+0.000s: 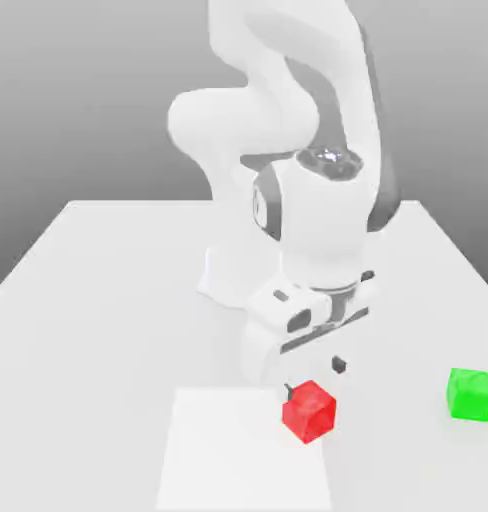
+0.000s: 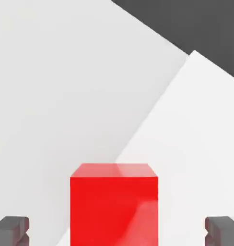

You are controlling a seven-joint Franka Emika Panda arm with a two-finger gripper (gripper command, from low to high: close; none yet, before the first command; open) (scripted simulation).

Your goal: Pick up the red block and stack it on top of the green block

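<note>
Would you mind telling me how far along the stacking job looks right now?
Early stage. Done: the gripper is lined up above the red block, jaws open. In hand: coming down for the grasp; the block sits on the table. Left: lifting it, carrying it to the green block, which stands alone toward the exterior view's right, and stacking it.

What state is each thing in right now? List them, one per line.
red block: resting on the table, not gripped, sitting below the two open fingers.
green block: resting on the table, off to the exterior view's right of the red block, nothing on top of it.
tool: open, still above the red block, holding nothing.
table: flat, bearing both blocks.
</note>
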